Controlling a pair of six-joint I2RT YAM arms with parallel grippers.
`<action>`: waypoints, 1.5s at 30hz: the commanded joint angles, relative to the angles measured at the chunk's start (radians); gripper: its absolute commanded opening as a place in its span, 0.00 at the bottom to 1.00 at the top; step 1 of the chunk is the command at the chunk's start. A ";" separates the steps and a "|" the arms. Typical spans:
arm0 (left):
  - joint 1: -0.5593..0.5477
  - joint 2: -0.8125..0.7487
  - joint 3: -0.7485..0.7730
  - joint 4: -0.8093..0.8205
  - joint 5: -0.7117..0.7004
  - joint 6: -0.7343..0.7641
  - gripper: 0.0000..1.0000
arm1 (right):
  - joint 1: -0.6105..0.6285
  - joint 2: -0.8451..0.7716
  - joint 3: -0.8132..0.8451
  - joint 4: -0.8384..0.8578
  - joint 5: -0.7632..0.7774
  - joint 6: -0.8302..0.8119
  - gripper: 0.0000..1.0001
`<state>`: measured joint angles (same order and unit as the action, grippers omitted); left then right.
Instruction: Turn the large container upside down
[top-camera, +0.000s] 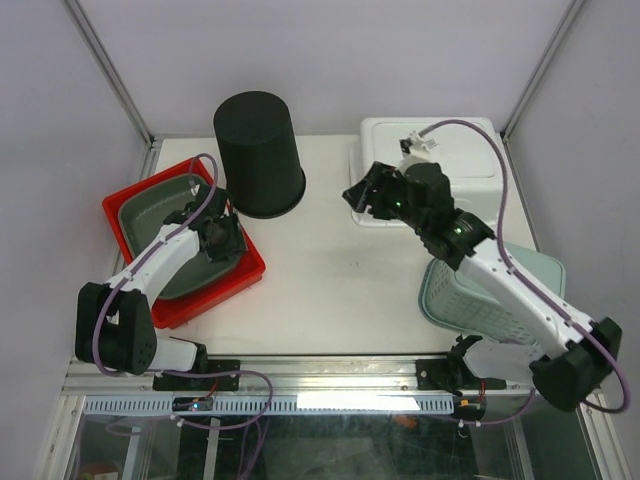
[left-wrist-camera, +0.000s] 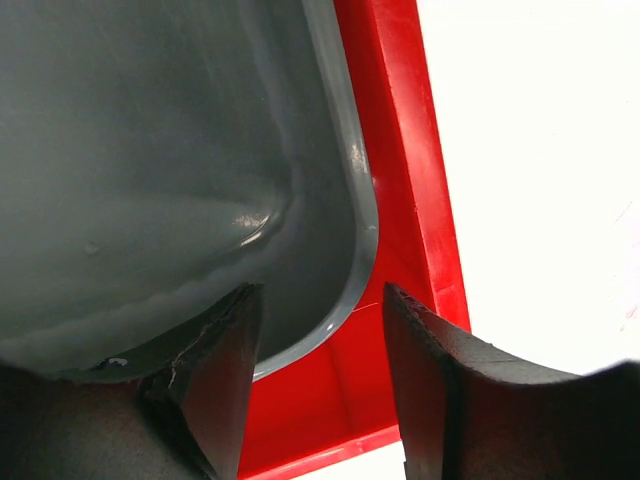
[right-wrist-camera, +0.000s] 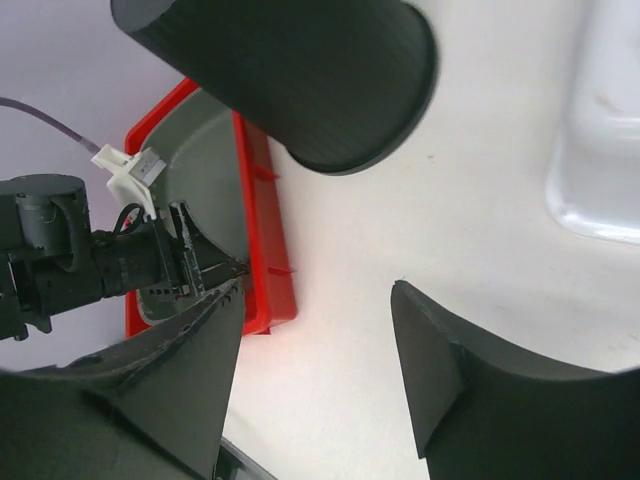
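The large black container (top-camera: 258, 150) stands on the table at the back centre with its closed end up and its wider rim down; the right wrist view shows it (right-wrist-camera: 300, 70) at the top. My right gripper (top-camera: 362, 195) is open and empty, a little to the container's right, above bare table (right-wrist-camera: 318, 340). My left gripper (top-camera: 222, 238) is open, its jaws on either side of the rim of a grey tub (left-wrist-camera: 150, 150) that lies in a red tray (left-wrist-camera: 400, 150); it grips nothing (left-wrist-camera: 320, 340).
The red tray (top-camera: 115, 215) with the grey tub (top-camera: 165, 215) sits at the left. A white tray (top-camera: 470, 150) is at the back right, a pale green basket (top-camera: 470, 300) at the front right under the right arm. White walls and frame posts enclose the table.
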<state>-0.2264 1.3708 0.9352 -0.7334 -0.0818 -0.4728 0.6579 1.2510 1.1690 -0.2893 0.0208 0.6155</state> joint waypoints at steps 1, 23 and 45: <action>-0.018 0.016 0.001 0.040 -0.023 0.086 0.52 | -0.026 -0.162 -0.082 -0.092 0.103 -0.028 0.64; -0.093 -0.179 0.531 -0.280 -0.011 0.072 0.00 | -0.033 -0.310 -0.085 -0.217 0.186 -0.035 0.66; -0.093 -0.341 0.915 -0.081 0.656 -0.202 0.00 | -0.035 -0.405 0.094 -0.390 0.492 -0.175 0.66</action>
<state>-0.3256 1.0855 1.8034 -1.0798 0.3706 -0.5827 0.6266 0.8837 1.2144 -0.6605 0.4313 0.4706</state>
